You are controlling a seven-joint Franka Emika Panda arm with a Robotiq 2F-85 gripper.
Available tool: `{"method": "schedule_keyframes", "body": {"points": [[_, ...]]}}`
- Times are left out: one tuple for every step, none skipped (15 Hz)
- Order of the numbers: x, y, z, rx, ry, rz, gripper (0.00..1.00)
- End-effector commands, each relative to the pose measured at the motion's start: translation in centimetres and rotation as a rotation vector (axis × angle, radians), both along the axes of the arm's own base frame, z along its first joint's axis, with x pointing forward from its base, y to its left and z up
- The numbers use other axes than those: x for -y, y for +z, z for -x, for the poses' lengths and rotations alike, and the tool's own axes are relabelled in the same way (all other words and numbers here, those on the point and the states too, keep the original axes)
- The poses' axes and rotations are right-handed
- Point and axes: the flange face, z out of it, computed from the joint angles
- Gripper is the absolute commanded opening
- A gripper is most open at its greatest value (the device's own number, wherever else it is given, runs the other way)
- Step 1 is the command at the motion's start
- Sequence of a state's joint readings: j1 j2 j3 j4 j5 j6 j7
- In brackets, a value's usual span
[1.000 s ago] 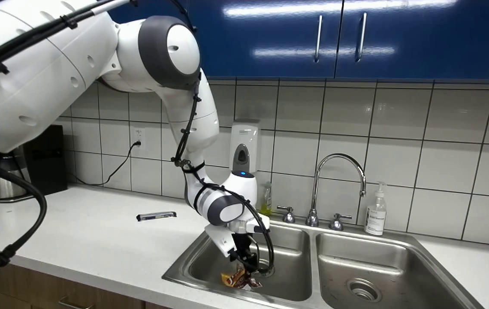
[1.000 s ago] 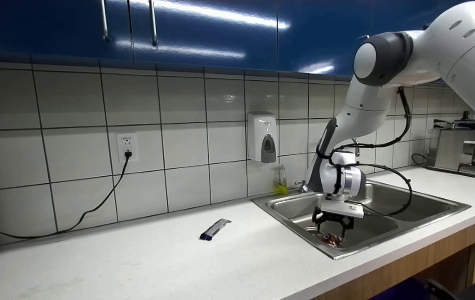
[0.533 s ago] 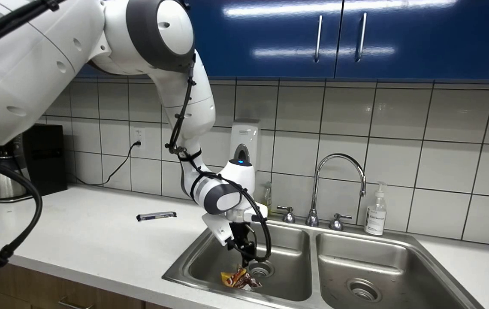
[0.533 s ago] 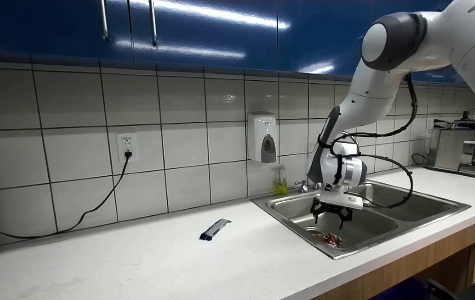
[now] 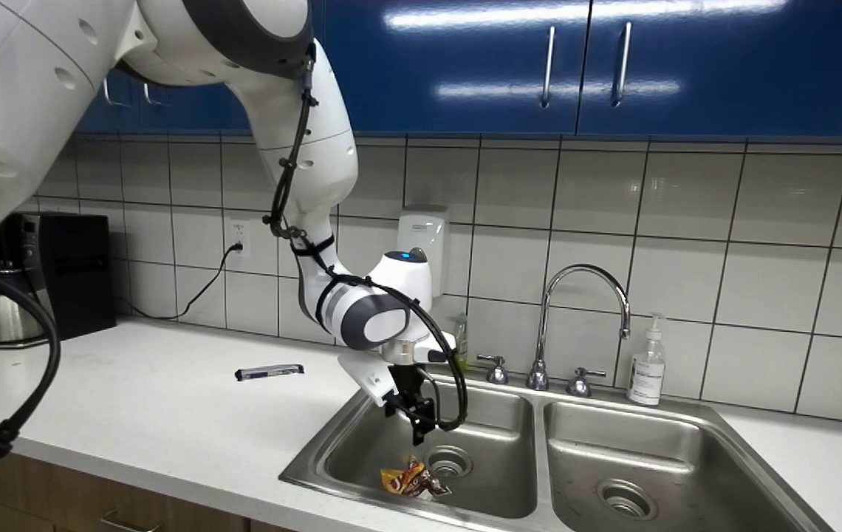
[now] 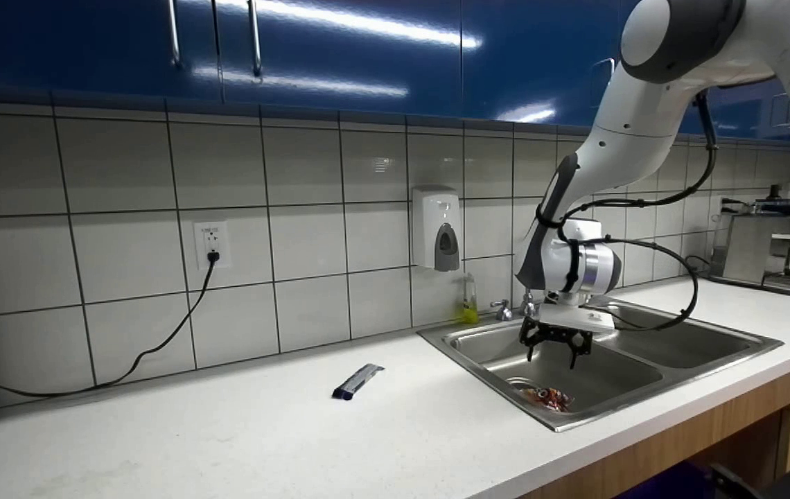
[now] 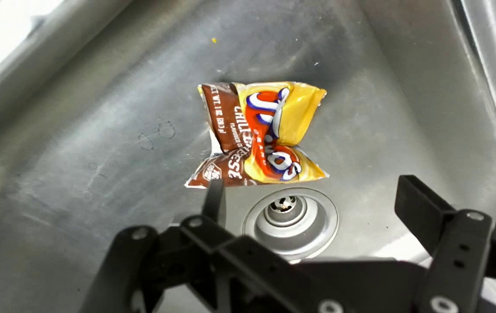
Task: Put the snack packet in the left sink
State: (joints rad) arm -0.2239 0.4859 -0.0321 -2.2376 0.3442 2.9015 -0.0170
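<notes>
- The snack packet (image 7: 269, 117) lies crumpled on the floor of the left sink (image 5: 495, 488), its yellow, red and brown printed side facing up
- In the wrist view the round drain (image 7: 291, 234) is just beside the packet, between 5 and 6 o'clock from it, and a yellow crumb (image 7: 214, 40) lies at 11 o'clock
- The gripper (image 6: 551, 360) hangs over the left sink with its fingers well apart; in both exterior views it is at 12 o'clock from the packet, with a gap between the two
- In the wrist view the fingertips (image 7: 420, 211) show at 4 and 7 o'clock from the packet
- In an exterior view the right-hand basin (image 5: 613, 443) is at 3 o'clock from the left sink, the faucet (image 5: 541, 332) between 1 and 2 o'clock, the pump bottle (image 5: 647, 375) at 2 o'clock
- On the counter (image 5: 155, 414) a slim dark-and-silver wrapper (image 5: 269, 372) lies at 10 o'clock from the packet, well apart from it
- In an exterior view a wall dispenser (image 6: 433, 235) is at 11 o'clock from a yellow-green bottle (image 6: 470, 312)
</notes>
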Motion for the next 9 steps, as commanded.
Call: {"method": "schedule_keyframes", "body": {"points": [[-0.9, 2.6, 2.1, -0.002, 0.071, 0.011, 1.00], [-1.2, 3.0, 2.5, -0.003, 0.084, 0.014, 1.00], [-1.6, 3.4, 2.9, -0.004, 0.096, 0.020, 1.00], [-2.0, 3.9, 3.3, -0.004, 0.111, 0.022, 1.00], [-2.5, 4.3, 3.7, -0.003, 0.127, 0.026, 1.00], [-3.0, 4.7, 4.1, -0.003, 0.142, 0.029, 1.00], [-3.7, 5.0, 4.6, -0.003, 0.162, 0.035, 1.00], [-4.3, 5.4, 5.0, -0.006, 0.181, 0.039, 1.00], [-5.1, 5.7, 5.5, -0.007, 0.201, 0.043, 1.00]]}}
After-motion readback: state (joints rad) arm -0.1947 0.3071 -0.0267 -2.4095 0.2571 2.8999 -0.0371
